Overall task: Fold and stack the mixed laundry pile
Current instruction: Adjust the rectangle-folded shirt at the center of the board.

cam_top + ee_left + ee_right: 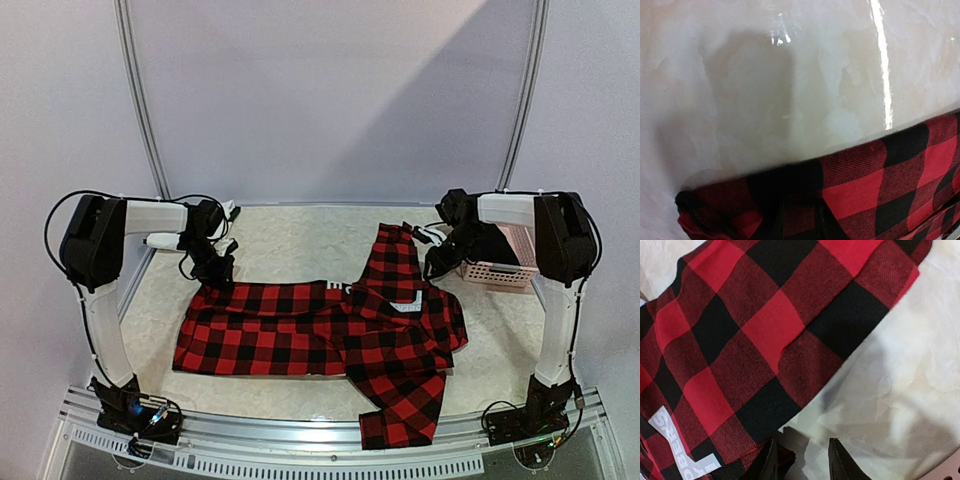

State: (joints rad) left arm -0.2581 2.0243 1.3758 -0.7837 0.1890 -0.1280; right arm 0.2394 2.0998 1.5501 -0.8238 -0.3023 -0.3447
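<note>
— Red-and-black flannel shirt [310, 335] is lying spread across the counter [290, 240], one sleeve reaching toward the near edge. Only the overhead view is showing the whole of it, along with the pink basket [497, 268] at the far right.

— And the wrist cameras?

— The right one is picking up a white label [670, 450] on the cloth. The right claw [802, 452] is standing partly open, bare counter showing between its fingers and one finger brushing the shirt's hem, gripping nothing.

— The left claw [213, 265]?

— It's sitting at the shirt's far left corner. Its own view is giving mostly bare counter, with hem and dark shapes at the bottom, so I cannot tell whether it's gripping.
</note>
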